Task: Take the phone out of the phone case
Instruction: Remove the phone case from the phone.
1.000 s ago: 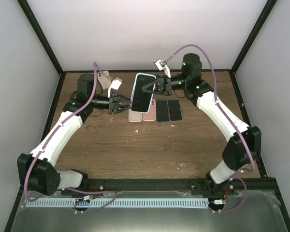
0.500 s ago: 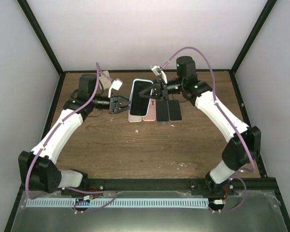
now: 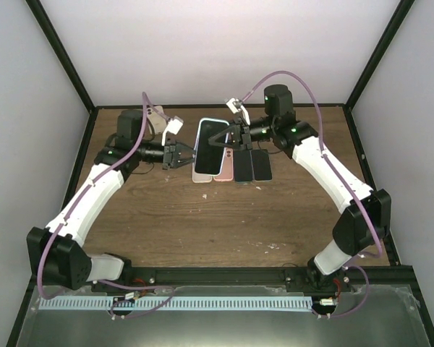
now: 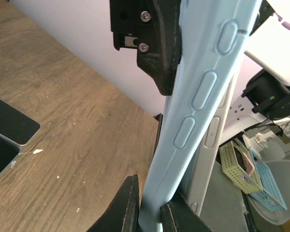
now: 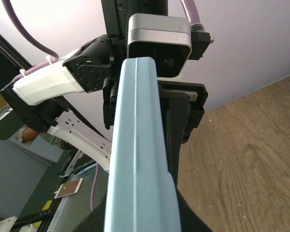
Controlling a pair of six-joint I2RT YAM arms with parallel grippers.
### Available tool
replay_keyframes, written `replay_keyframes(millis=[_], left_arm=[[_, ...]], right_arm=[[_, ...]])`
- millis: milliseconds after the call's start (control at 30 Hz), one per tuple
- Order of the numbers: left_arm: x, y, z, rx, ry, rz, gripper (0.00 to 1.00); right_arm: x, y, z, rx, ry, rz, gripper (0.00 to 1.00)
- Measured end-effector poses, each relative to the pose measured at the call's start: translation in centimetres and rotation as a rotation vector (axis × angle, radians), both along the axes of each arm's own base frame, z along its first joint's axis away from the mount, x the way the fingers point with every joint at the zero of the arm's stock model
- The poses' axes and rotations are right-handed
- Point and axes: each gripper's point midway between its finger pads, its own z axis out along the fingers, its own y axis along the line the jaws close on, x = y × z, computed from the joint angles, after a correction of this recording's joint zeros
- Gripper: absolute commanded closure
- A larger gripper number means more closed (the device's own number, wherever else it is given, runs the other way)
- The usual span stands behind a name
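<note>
A phone in a light blue phone case (image 3: 210, 144) hangs above the back of the table, dark screen up, held between both arms. My left gripper (image 3: 191, 155) is shut on the case's left rim. In the left wrist view the blue case (image 4: 203, 96) runs up from between my left gripper's (image 4: 150, 195) fingers, and a grey edge with buttons (image 4: 213, 133), seemingly the phone's side, shows just right of it. My right gripper (image 3: 232, 137) is shut on the case's opposite side. In the right wrist view the case (image 5: 137, 145) fills the middle, gripped low down by my right gripper (image 5: 141, 212).
Under the held phone lie a pale pink case (image 3: 200, 174), a pink one (image 3: 223, 173) and two dark phones (image 3: 244, 166) (image 3: 261, 165) in a row. A beige object (image 3: 156, 118) rests at the back left. Dark frame posts border the table.
The right arm has slightly lowered the cased phone toward the left gripper. The left gripper has closed on the case's rim in the last half second.
</note>
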Motion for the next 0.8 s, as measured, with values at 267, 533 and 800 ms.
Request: replay_keyframes(millis=[267,533,800], left_arm=[[-1.4,-0.5,1.1,-0.031,-0.052,-0.036,1.0],[-1.3,-0.6,0.9,-0.03,-0.079,-0.037,1.0],[-1.1,-0.5,-0.2,0.005,-0.087,-0.017,1.0]], right_arm=[[-1.0,0.4,1.0,0.012,0.031,0.09,0.64],[-0.7,-0.1,1.2,0.007,0.067,0.102,0.63],[0.9,-1.7,1.9,0.014,0.065,0.052,0.74]])
